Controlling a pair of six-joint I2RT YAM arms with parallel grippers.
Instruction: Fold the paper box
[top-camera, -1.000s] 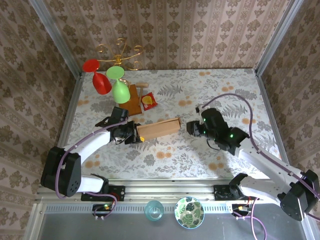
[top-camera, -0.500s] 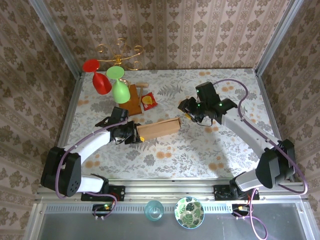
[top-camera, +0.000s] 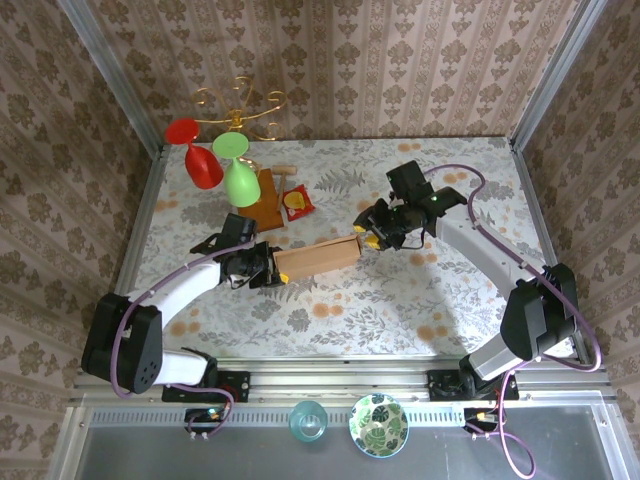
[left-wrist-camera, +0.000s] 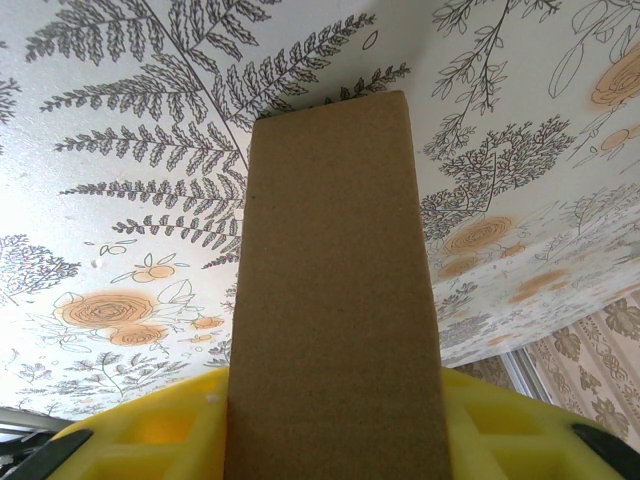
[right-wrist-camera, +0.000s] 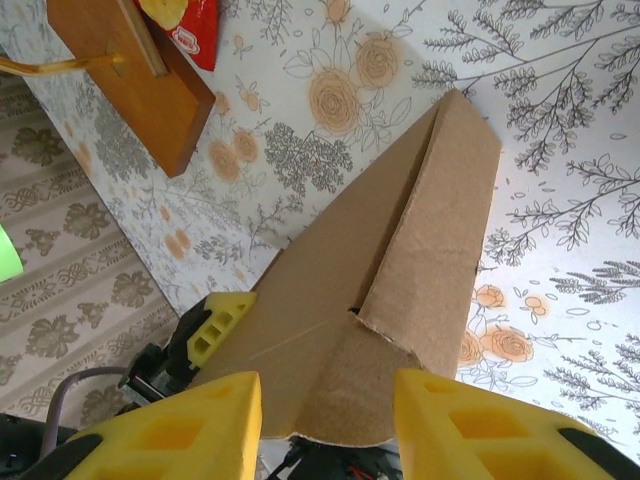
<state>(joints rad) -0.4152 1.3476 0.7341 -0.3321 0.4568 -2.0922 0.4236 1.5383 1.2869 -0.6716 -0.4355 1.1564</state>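
The paper box (top-camera: 318, 257) is a long, flat brown cardboard piece lying across the middle of the table. My left gripper (top-camera: 262, 268) is shut on its left end. In the left wrist view the cardboard (left-wrist-camera: 335, 280) fills the gap of the left gripper (left-wrist-camera: 332, 440) between the yellow fingers (left-wrist-camera: 150, 435). My right gripper (top-camera: 368, 236) is at the box's right end. In the right wrist view the right gripper is open just off the end of the box (right-wrist-camera: 420, 260), with nothing between its yellow pads (right-wrist-camera: 470, 425) yet.
A wooden base (top-camera: 265, 206) behind the box carries a red goblet (top-camera: 200, 160), a green goblet (top-camera: 240, 182) and a gold wire rack (top-camera: 240, 105). A red packet (top-camera: 297, 203) lies beside it. Wallpapered walls close three sides. A glass (top-camera: 308, 420) and bowl (top-camera: 378, 425) sit below the near rail.
My right arm swung left from the right-hand side of the table, bringing its gripper to the box's right end, and its fingers narrowed. The left arm and the box stayed put.
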